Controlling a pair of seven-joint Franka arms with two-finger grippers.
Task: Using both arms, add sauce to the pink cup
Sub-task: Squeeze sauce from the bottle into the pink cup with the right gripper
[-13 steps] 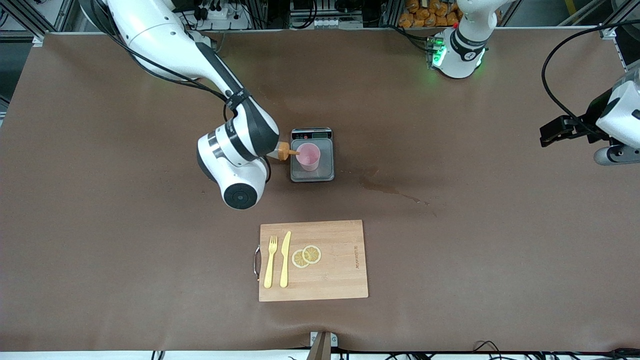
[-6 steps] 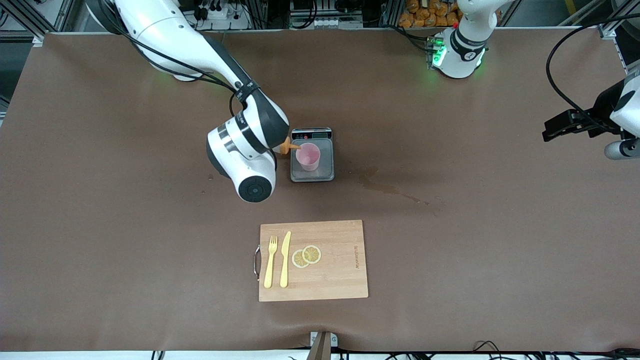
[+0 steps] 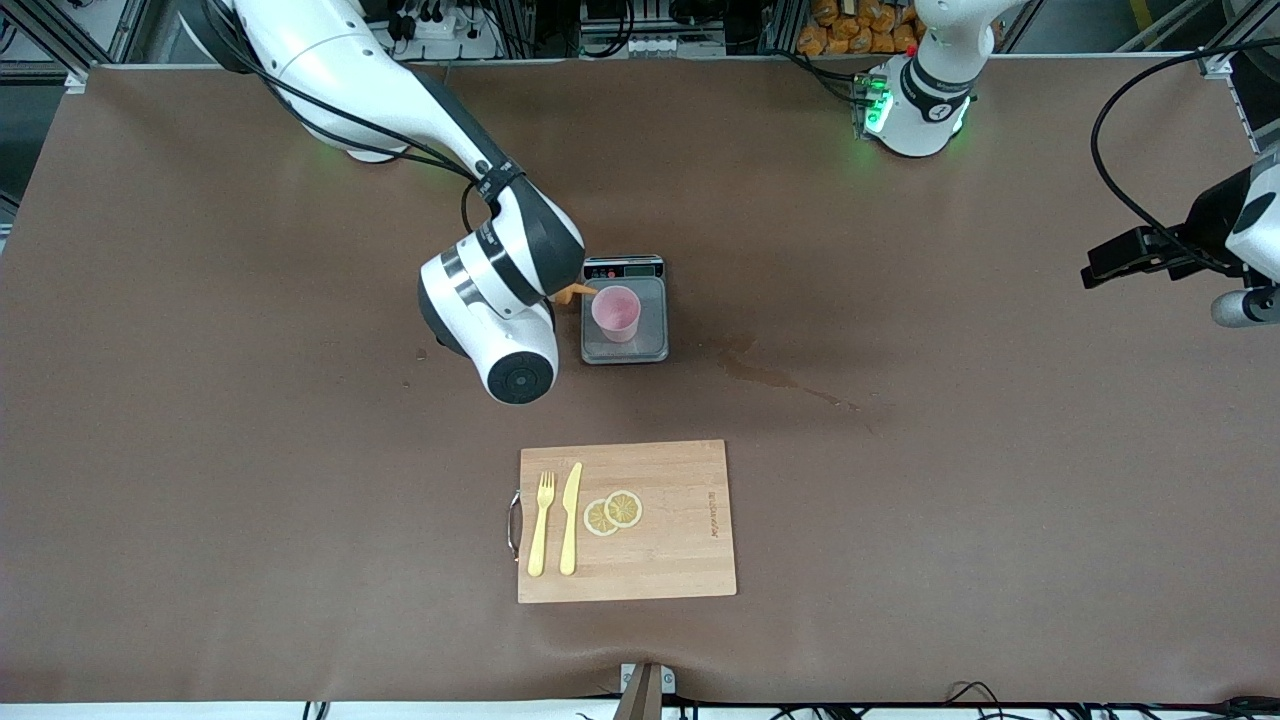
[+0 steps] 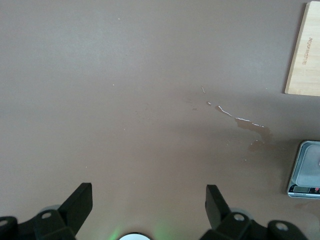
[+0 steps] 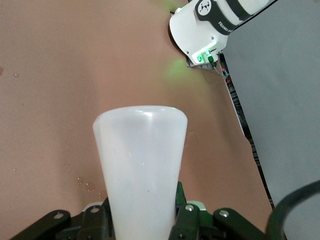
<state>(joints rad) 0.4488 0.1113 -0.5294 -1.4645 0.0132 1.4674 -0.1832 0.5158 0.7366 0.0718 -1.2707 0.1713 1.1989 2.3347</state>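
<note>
Sauce (image 5: 141,170) bottle sitting clamped in right claw (image 5: 142,220), orange nozzle (image 3: 576,292) pointing at rim of pink cup (image 3: 615,313). Cup standing upright on grey scale (image 3: 650,345), mid-table. Left claw (image 4: 145,210) hanging wide, gripping nothing, over left arm's end of table (image 3: 950,450); left arm waiting. Cutting board (image 3: 680,560) lying nearer front camera, carrying fork (image 3: 541,524), knife (image 3: 571,518), lemon slices (image 3: 613,512).

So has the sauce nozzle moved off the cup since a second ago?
No. The nozzle is still at the rim of the cup, above the unmoved scale.
</note>
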